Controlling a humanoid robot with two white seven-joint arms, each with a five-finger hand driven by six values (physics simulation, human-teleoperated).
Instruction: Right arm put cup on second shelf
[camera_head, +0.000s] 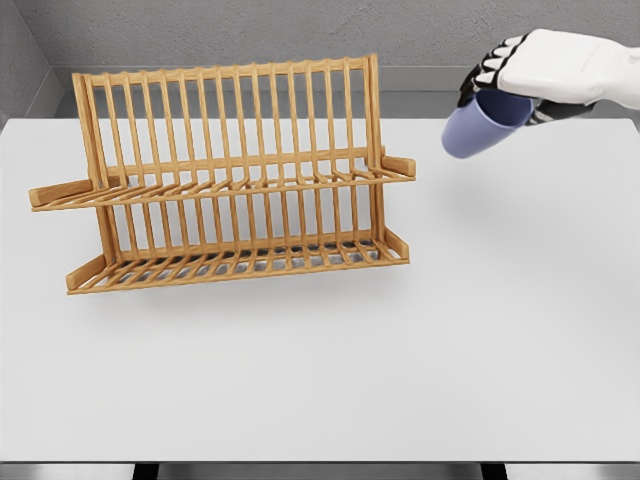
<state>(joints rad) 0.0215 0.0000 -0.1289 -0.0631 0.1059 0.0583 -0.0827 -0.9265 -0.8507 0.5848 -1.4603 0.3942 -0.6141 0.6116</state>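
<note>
The right robot hand (505, 85) grips one blue cup (483, 124) beside one two-shelf wooden rack (225, 175).

open table (500, 330) right of rack (230, 180), upper shelf (220, 185) unoccupied

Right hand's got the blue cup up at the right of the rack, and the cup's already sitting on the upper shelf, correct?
Not quite. The head view shows the cup in the right hand, in the air to the right of the rack; it is not on the upper shelf.
</note>
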